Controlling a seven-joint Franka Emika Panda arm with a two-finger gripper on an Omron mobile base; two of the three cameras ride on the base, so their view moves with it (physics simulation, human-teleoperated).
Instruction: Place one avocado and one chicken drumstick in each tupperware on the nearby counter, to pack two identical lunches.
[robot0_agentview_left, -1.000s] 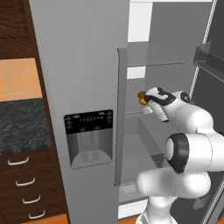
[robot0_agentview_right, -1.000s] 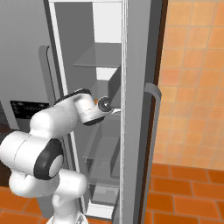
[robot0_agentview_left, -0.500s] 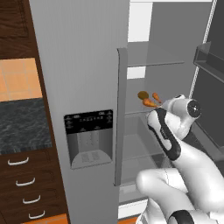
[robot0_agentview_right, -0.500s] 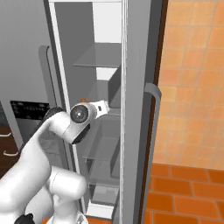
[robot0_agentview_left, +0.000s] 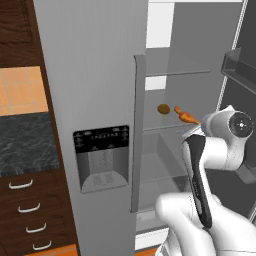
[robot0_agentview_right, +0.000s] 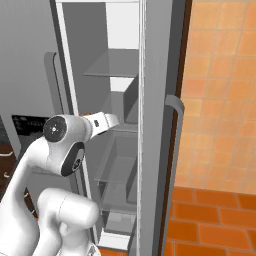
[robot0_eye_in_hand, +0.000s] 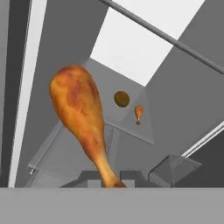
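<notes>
room: simulated kitchen, orange tile wall and floor, grey fridge (robot0_agentview_left: 90, 100) with right door swung open, dispenser panel (robot0_agentview_left: 102, 157) on its closed left door
surface: counter (robot0_agentview_left: 25, 142) black-grey marbled top left of fridge, dark brown drawers with silver handles under it
gripper (robot0_eye_in_hand: 109, 177): nearly closed, pinching thin bone end of chicken drumstick (robot0_eye_in_hand: 81, 116), meat end pointing away from hand
fridge shelf (robot0_agentview_left: 170, 125): avocado (robot0_agentview_left: 163, 108) and second drumstick (robot0_eye_in_hand: 138, 113) near each other, apart
edges: arm sits between closed door's handle (robot0_agentview_left: 138, 135) and open door, tight gap
right base view: wrist (robot0_agentview_right: 102, 122) at shelf front
</notes>
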